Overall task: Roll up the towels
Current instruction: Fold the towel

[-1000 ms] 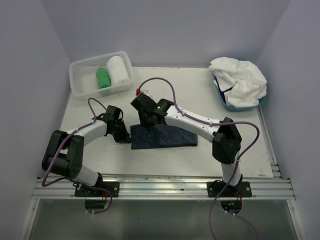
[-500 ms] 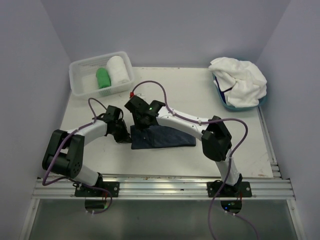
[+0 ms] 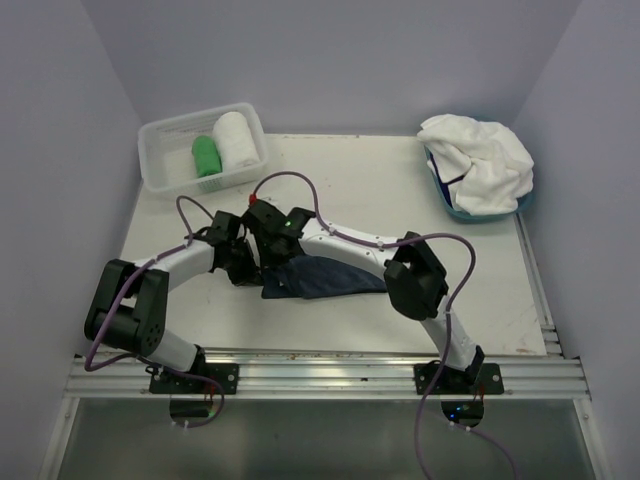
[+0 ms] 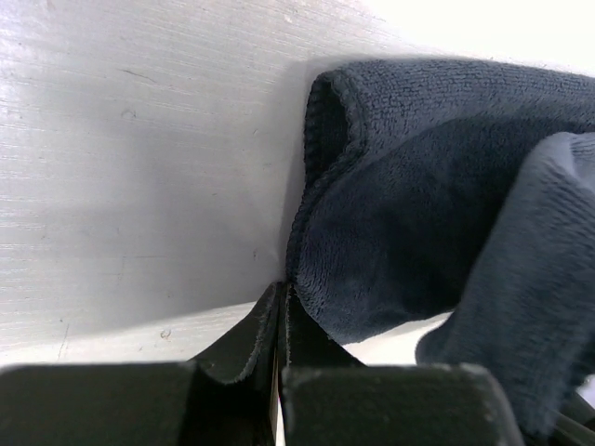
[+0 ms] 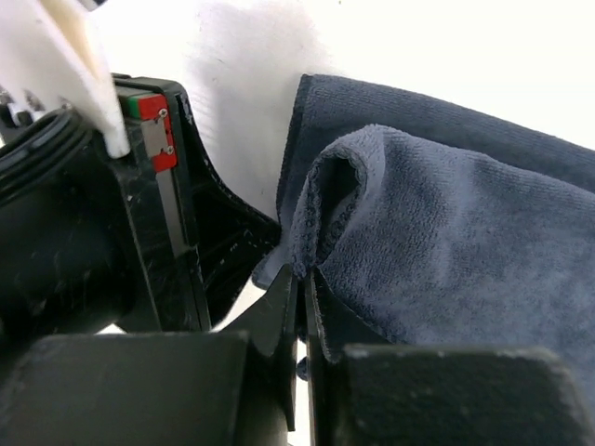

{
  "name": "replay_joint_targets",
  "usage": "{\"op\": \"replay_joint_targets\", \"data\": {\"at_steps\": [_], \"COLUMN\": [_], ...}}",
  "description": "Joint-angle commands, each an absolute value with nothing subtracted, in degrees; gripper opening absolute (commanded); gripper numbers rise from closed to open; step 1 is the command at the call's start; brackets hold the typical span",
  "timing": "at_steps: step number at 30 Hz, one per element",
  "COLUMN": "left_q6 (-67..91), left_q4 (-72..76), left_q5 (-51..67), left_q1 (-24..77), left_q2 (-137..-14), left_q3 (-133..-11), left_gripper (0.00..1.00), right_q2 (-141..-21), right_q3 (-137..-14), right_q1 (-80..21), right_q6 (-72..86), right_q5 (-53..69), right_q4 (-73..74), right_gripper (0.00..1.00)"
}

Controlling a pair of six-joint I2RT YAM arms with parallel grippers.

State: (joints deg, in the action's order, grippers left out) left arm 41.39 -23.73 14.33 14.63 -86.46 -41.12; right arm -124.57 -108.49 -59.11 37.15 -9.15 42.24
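A dark navy towel lies on the white table between the arms. My left gripper sits low at the towel's left edge; in the left wrist view its jaws are shut, pinching the hem of the towel. My right gripper is just to its right. In the right wrist view it is shut on a raised fold of the towel, lifted over the lower layer. The left gripper's black body stands close beside it.
A clear bin at the back left holds a green rolled towel and a white rolled towel. A blue basket at the back right holds a heap of white towels. Purple walls close in both sides.
My right gripper has moved left toward the left gripper, drawing the towel's upper layer with it, so the towel bunches at its left end. The left arm has stayed put.
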Motion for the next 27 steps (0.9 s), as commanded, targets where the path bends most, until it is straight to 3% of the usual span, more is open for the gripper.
{"op": "replay_joint_targets", "data": {"at_steps": [1,2,3,5,7,11,14,19,27], "left_q6": [41.22,41.22,41.39,41.57,41.57,40.96,40.43,40.34,40.26], "left_q4": [-23.03,-23.29,-23.73,-25.21,-26.01,-30.83,-34.09,-33.49,-29.45], "left_q5": [12.83,12.48,12.39,11.6,11.6,9.5,6.42,6.07,11.58], "left_q1": [14.5,14.59,14.59,14.33,13.71,12.57,12.57,15.01,27.16], "left_q2": [-85.96,-85.78,-85.52,-84.56,-82.54,-78.49,-75.51,-74.17,-83.67], "left_q3": [-39.73,-39.9,-39.99,-40.25,-40.52,-43.23,-46.39,-49.65,-54.41], "left_gripper": [0.01,0.02,0.02,0.05,0.08,0.12,0.14,0.14,0.11], "right_q2": [-125.86,-125.86,-125.16,-123.93,-120.17,-109.62,-101.53,-94.75,-92.54], "right_q3": [-111.8,-111.8,-111.88,-111.8,-110.4,-99.61,-84.52,-72.61,-65.3], "right_q1": [-59.59,-59.59,-59.59,-59.33,-58.28,-53.71,-48.27,-42.98,-33.06], "right_q6": [37.88,37.79,37.53,36.83,36.39,36.56,37.7,37.79,36.13], "right_q5": [-6.95,-6.77,-6.59,-7.64,-9.05,-9.4,-8.71,-8.17,-4.83], "right_q4": [40.17,39.91,39.55,39.11,38.94,34.9,31.82,30.14,30.4], "right_gripper": [0.17,0.29,0.48,0.6,0.63,0.61,0.46,0.26,0.2]}}
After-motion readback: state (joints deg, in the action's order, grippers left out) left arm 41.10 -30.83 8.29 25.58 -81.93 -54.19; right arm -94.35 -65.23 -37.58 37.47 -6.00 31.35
